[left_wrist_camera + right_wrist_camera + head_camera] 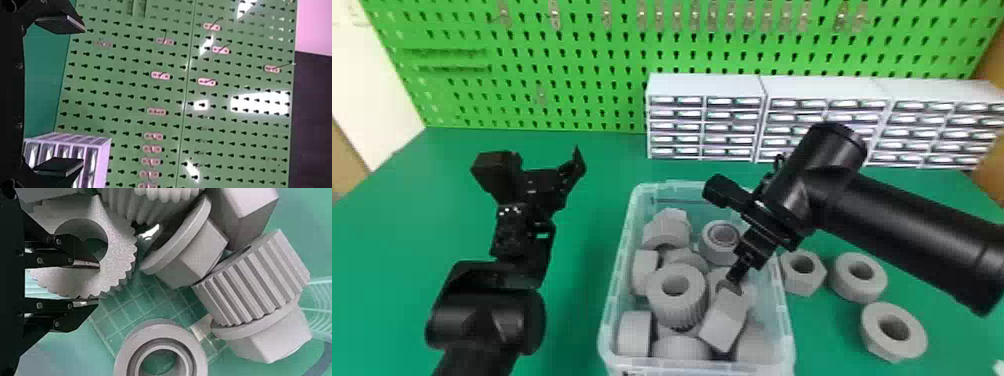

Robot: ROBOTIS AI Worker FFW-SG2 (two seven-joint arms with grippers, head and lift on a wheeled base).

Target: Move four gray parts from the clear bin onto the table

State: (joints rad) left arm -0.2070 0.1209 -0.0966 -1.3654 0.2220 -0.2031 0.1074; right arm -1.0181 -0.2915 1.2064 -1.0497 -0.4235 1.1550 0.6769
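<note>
Now, bottom centre of the head view: clear bin (620, 260), holding gray parts. Right gripper (98, 284) reaches inside; its fingers appear to pinch the wall of a toothed gray part (119, 258), one in the bore. Best practice: confirm the bite, lift slowly and straight past its neighbours, clear the rim, set down flat beside the three gray parts (863, 293) on the surface (572, 320), lower right. Left gripper (83, 95) idle, mid-left, fingers spread.
</note>
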